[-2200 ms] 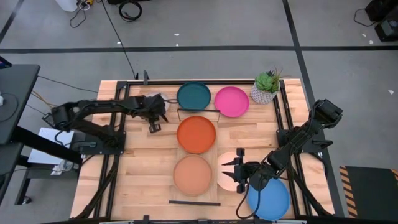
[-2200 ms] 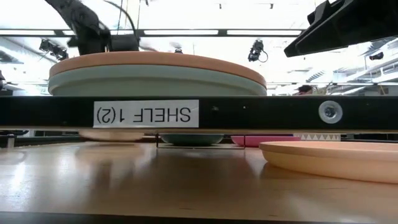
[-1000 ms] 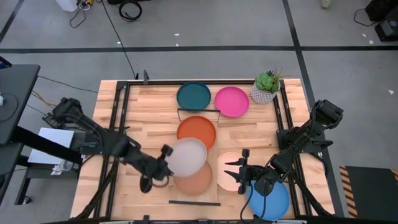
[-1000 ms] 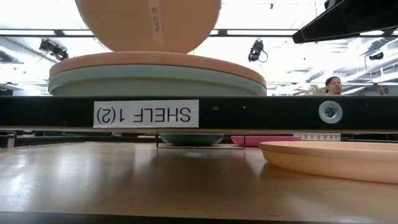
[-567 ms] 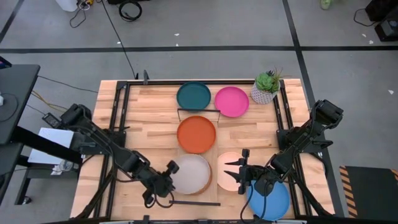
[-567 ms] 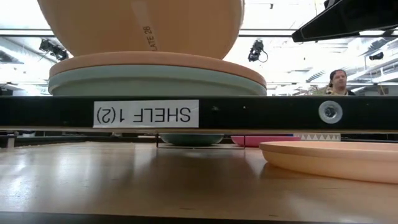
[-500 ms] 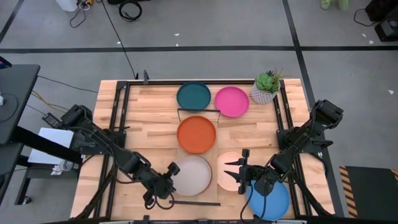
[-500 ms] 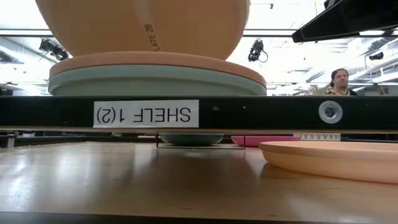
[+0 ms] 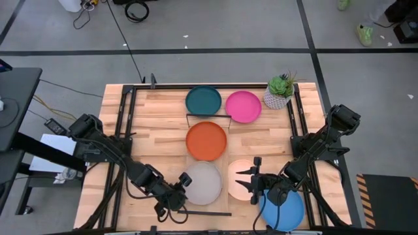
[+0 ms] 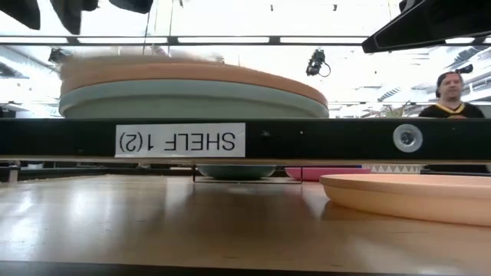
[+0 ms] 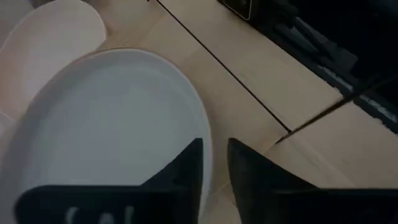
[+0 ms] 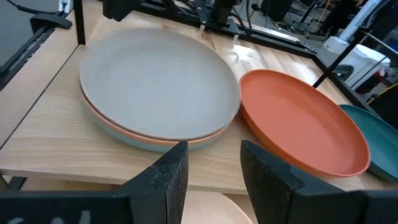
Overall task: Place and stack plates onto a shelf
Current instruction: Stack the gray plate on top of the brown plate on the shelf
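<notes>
A pale grey plate (image 9: 204, 183) lies on top of a stack on the shelf's (image 9: 208, 161) near half, over a terracotta plate (image 12: 186, 140) and a light blue plate (image 12: 140, 142). An orange plate (image 9: 206, 140) lies on the shelf's far half. My left gripper (image 9: 181, 187) is at the grey plate's left rim, opening. My right gripper (image 9: 251, 183) hangs open and empty over a cream plate (image 9: 239, 187). A bright blue plate (image 9: 284, 210) lies under the right arm. A teal plate (image 9: 204, 100) and a magenta plate (image 9: 243, 106) lie at the far edge. My left gripper has the pale grey plate's left rim (image 11: 208, 149) between its two fingers, one finger (image 11: 189, 165) over the plate's inside and the other outside the rim. The fingers come slanting down from the table's near left. The plate lies flat on the stack.
A small potted green plant (image 9: 279, 91) stands at the far right corner. Black rails run along the table's left and right sides. The shelf's black wire brackets (image 9: 204, 213) stand at its short ends. A person (image 10: 453, 96) shows in the room beyond the table.
My left gripper has carried the pale grey plate from above the shelf's middle toward the near edge and down. The plate was tilted, with its underside toward the near edge, and now lies flat on the terracotta plate. The right arm has kept still.
</notes>
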